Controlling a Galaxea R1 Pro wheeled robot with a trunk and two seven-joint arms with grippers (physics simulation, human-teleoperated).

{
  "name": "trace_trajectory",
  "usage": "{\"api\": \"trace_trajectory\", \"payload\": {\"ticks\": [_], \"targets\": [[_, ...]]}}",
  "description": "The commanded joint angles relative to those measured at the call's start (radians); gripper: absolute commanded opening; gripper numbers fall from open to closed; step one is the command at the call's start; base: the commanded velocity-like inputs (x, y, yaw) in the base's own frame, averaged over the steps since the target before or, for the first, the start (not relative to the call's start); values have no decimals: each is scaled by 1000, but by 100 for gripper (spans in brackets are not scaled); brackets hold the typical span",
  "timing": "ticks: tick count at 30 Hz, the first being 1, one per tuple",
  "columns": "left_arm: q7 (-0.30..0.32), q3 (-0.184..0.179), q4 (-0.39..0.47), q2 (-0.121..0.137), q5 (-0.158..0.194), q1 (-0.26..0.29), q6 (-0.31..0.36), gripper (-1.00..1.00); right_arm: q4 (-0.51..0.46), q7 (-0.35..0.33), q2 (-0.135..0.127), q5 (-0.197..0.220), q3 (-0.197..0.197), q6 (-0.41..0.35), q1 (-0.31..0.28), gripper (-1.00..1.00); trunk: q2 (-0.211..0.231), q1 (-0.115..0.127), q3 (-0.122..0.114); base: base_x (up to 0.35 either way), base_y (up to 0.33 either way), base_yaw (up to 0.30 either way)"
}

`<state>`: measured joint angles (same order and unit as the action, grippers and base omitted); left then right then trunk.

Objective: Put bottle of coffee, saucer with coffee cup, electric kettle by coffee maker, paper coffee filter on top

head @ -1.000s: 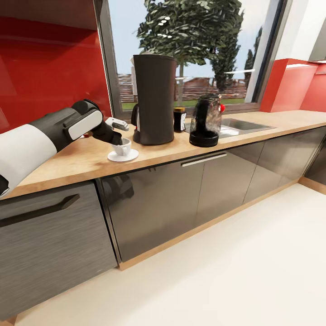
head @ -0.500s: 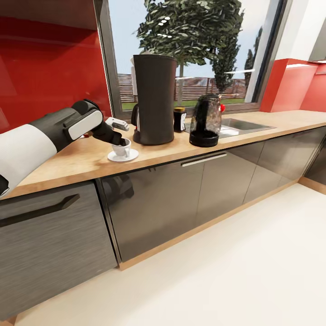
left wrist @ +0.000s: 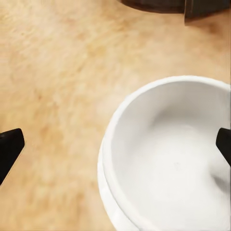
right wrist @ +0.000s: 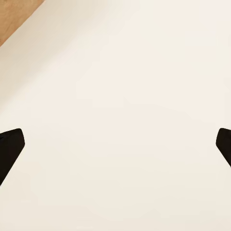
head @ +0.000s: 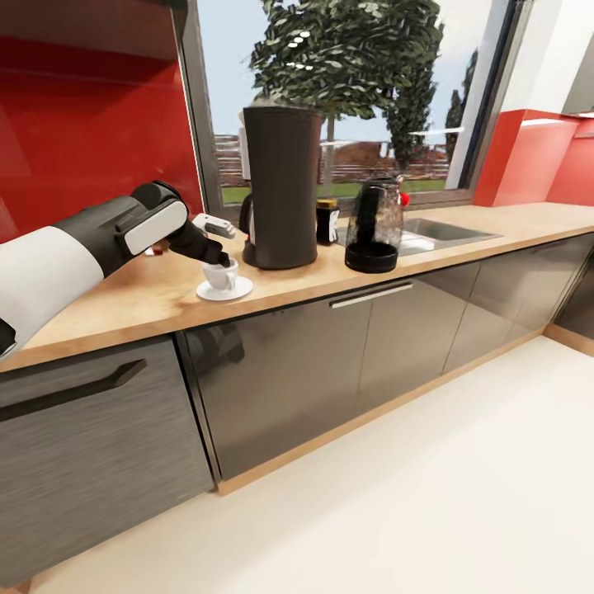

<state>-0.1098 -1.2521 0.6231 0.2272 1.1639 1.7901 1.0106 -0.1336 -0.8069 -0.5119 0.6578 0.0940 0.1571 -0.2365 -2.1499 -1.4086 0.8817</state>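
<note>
The tall dark coffee maker [head: 280,186] stands on the wooden countertop [head: 124,301] in front of the window. To its right are the dark coffee bottle [head: 327,221] and the black electric kettle [head: 375,227]. Left of the maker a white cup [head: 222,275] sits on a white saucer [head: 239,289]. My left gripper [head: 216,256] hovers just over the cup, open. In the left wrist view the cup [left wrist: 168,159] lies between my widely spread left fingertips [left wrist: 9,149]. My right gripper [right wrist: 115,144] is open over pale floor. A pale shape [head: 243,128] shows behind the maker's upper edge; I cannot tell what it is.
A sink [head: 433,229] is set into the counter right of the kettle. Dark glossy cabinet fronts [head: 330,363] run under the counter, with a grey drawer [head: 82,445] at left. The red backsplash [head: 91,132] rises behind my left arm. Cream floor [head: 429,495] spreads in front.
The whole picture has shifted slightly downward, so the camera moved. My left gripper stays open over the cup, perhaps a little higher above it. Nothing on the counter moved.
</note>
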Motion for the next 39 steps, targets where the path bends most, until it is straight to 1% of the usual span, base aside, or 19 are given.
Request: {"api": "trace_trajectory", "payload": {"ticks": [1, 18, 21, 23, 24, 26, 27, 28, 29, 32, 34, 37, 39], "targets": [[-10, -5, 3, 1, 11, 2, 0, 100, 2, -2, 0, 5, 9, 7, -1, 100, 7, 4, -2, 0, 0, 0], [-10, 1, 7, 1, 12, 2, -1, 100, 2, -2, 0, 5, 9, 7, -1, 100, 126, 69, -55, 0, 0, 0], [-10, 7, 9, 1, 13, 2, -1, 100, 2, -2, 0, 5, 9, 8, -1, 100, 147, 81, -65, 0, 0, 0], [-10, 18, 9, 1, 13, 2, -1, 100, 2, -2, 0, 5, 9, 8, -1, 100, 154, 85, -68, 0, 0, 0], [-10, 47, 11, 1, 13, 2, -1, 100, 2, -2, 0, 5, 9, 8, -1, 100, 154, 85, -68, 0, 0, 0], [-10, 69, 17, 1, 13, 2, -1, 100, 2, -2, 0, 5, 9, 8, -1, 100, 154, 85, -68, 0, 0, 0], [-9, 91, 32, 2, 13, 2, -1, 100, 2, -2, 0, 5, 9, 8, -1, 100, 154, 85, -68, 0, 0, 0], [-8, 96, 37, 2, 13, 2, -1, 100, 2, -2, 0, 5, 9, 8, -1, 100, 154, 85, -68, 0, 0, 0], [4, 103, 47, 2, 13, 2, -1, 100, 2, -2, 0, 5, 9, 8, -1, 100, 154, 85, -68, 0, 0, 0], [157, 114, 83, 4, 13, 2, -4, 100, 2, -2, 0, 5, 9, 8, -1, 100, 154, 85, -68, 0, 0, 0], [206, 115, 89, 5, 13, 2, -6, 100, 2, -2, 0, 5, 9, 8, -1, 100, 154, 85, -68, 0, 0, 0], [245, 115, 95, 6, 13, 2, -7, 100, 2, -2, 0, 5, 9, 8, -1, 100, 154, 85, -68, -6, 0, 0], [253, 115, 97, 6, 13, 2, -7, 100, 2, -2, 0, 5, 9, 8, -1, 100, 154, 85, -68, -134, 0, 0]]}}
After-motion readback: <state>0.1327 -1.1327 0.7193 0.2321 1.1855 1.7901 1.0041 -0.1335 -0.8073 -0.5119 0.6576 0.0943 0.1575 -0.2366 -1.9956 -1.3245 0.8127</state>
